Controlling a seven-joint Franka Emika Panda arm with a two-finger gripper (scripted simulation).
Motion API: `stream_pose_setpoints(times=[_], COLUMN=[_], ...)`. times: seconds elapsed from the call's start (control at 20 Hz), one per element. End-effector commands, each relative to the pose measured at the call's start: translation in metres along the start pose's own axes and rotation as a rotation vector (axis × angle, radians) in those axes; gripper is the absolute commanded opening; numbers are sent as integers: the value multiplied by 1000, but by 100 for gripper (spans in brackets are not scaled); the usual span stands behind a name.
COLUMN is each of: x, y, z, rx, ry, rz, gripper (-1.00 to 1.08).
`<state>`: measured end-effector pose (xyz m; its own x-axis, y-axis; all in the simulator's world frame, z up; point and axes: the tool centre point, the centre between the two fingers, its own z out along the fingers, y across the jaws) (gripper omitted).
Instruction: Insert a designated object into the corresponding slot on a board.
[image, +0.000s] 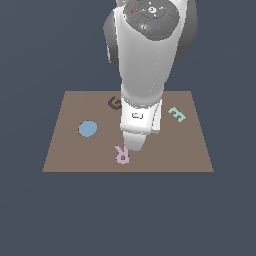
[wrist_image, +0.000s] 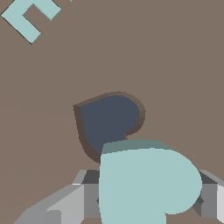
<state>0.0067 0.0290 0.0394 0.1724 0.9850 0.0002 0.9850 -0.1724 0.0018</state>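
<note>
- My end effector (wrist_image: 146, 203) holds the pale teal heart block (wrist_image: 148, 183); in the wrist view my grey fingers (wrist_image: 65, 205) press on it from two opposite sides.
- The heart block hangs above the brown board (wrist_image: 175, 65) and covers one part of the dark heart-shaped slot (wrist_image: 109, 118). The rest of the slot shows beside the block, so the block is not yet inside.
- In the exterior view my arm hides the block and the slot; only the tip of the end effector (image: 135, 141) is seen, over the middle of the board (image: 65, 150).
- The pink letter R (image: 121, 153) lies just beside this tip, on the near side.
- The dark letter G (image: 114, 103) is partly behind my arm.
- The blue disc (image: 87, 128) lies toward the exterior view's left.
- The pale teal letter E (image: 176, 114) lies toward the exterior view's right, apart from the slot.
</note>
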Motion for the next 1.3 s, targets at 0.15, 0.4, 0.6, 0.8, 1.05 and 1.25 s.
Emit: stream_pose_setpoints(times=[0.15, 0.4, 0.6, 0.8, 1.05, 1.25], x=[22, 32, 33, 33, 33, 33], y=[-10, -16, -18, -18, -19, -19], z=[-1, -1, -1, 4, 9, 9], rx=[0, 0, 0, 1, 1, 1], ry=[0, 0, 0, -1, -1, -1], rz=[-145, -215, -229, -227, -229, -229], gripper=[-100, -100, -100, -100, 100, 100])
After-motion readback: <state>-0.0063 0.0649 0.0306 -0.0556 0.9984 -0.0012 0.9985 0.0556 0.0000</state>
